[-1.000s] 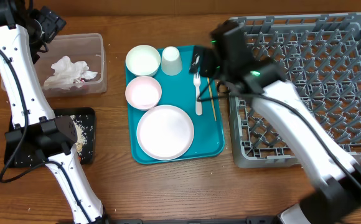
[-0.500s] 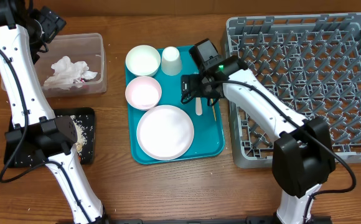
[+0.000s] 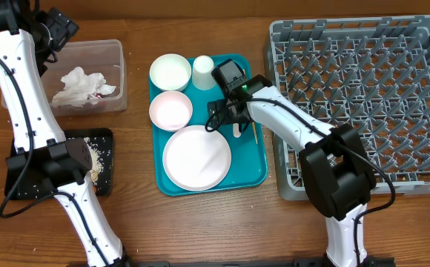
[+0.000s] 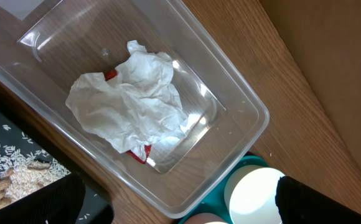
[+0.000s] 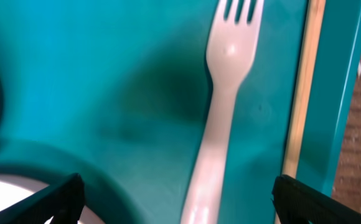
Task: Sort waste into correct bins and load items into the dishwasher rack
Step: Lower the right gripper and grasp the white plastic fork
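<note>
1. The white fork [image 5: 221, 118] lies flat on the teal tray [image 5: 106, 74], with the thin wooden stick [image 5: 299, 93] just beside it along the tray's edge.
2. The right gripper [image 5: 179, 199] hangs over the fork's handle, jaws spread wide and empty.
3. The plate [image 3: 196, 157] sits near the fork on the same tray, and the grey rack [image 3: 363, 96] stands beside the tray.
4. The left gripper [image 4: 180, 205], jaws apart and empty, hovers over the clear tub [image 4: 243, 112], which holds crumpled napkins [image 4: 131, 99].

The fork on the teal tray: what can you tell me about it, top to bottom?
The fork is white and plastic-looking, one piece: short tines, narrow neck, long handle. It lies flat on the teal tray, beside a thin wooden stick but apart from it. The right pincer hangs open over its handle, a finger on each side, gripping nothing.
</note>
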Robot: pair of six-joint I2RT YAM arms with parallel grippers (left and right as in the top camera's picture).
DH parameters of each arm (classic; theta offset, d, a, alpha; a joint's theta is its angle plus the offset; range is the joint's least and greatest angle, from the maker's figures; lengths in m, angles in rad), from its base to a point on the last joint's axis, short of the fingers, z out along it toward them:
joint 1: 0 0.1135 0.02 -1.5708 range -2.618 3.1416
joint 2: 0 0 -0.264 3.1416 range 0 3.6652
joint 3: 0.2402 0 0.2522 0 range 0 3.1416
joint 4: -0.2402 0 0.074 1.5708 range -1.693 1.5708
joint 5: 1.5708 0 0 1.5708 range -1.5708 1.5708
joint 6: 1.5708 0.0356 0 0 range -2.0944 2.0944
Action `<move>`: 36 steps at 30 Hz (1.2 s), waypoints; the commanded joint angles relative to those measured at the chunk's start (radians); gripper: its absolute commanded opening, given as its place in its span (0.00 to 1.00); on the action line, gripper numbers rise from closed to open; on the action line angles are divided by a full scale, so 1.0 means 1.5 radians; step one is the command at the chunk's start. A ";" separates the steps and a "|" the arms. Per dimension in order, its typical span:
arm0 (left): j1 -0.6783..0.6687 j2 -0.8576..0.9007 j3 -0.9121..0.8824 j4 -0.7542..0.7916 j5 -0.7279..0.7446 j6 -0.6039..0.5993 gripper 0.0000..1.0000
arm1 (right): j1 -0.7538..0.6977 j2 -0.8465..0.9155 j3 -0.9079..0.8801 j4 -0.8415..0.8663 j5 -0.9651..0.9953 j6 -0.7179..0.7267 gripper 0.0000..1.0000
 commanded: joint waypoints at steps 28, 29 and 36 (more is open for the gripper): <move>-0.005 -0.001 -0.001 -0.002 -0.005 -0.004 1.00 | -0.034 0.077 0.074 -0.032 0.027 0.042 0.13; -0.005 -0.001 -0.001 -0.002 -0.005 -0.004 1.00 | -0.037 0.077 0.079 -0.036 0.022 0.042 0.11; -0.005 -0.001 -0.001 -0.002 -0.005 -0.004 1.00 | -0.072 0.077 0.134 -0.051 -0.082 0.042 0.04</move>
